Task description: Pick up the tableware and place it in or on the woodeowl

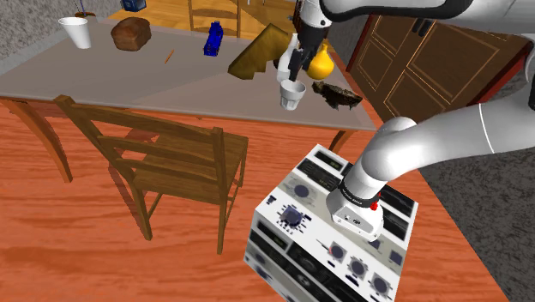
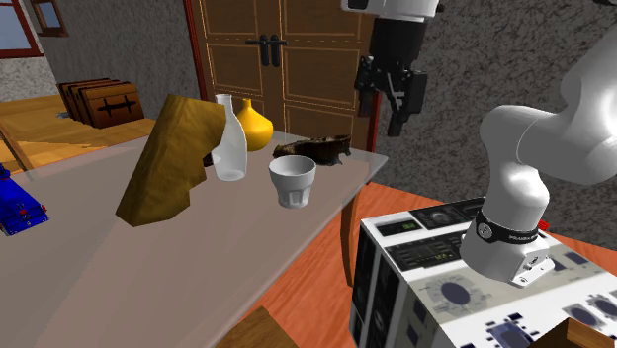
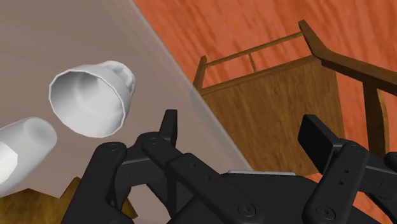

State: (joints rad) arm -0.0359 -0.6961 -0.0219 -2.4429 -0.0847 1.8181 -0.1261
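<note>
Shoulder view, items read left to right. The grey surface (image 1: 103, 81) carries a white tumbler (image 1: 75, 33) at its far end. A brown loaf-like lump (image 1: 130, 34) sits at the tumbler's 3 o'clock, followed by a blue bottle (image 1: 214, 39). Next is a brown wooden piece (image 1: 257, 51), standing tilted. The white cup (image 1: 292, 94), the tableware in question, stands upright near the surface's front edge, at the wooden piece's 5 o'clock and apart from it. The claw (image 1: 297, 67) hangs at the cup's 12 o'clock. Further right are a yellow vase (image 1: 321, 64) and a dark flat object (image 1: 336, 94). A wooden chair (image 1: 163, 159) stands on the floor at the cup's 8 o'clock.

Second exterior view: a white vase (image 2: 229, 138) stands just beside the wooden piece (image 2: 168, 158). The cup (image 2: 293, 181) is at the vase's 4 o'clock, not touching it. The claw (image 2: 391, 104) is in the air at the cup's 1 o'clock, clear of it.

Wrist view: the claw (image 3: 242, 127) has its fingers (image 3: 168, 127) spread apart with nothing clasped. The cup (image 3: 92, 95) lies outside the gap, its mouth facing the camera.
</note>
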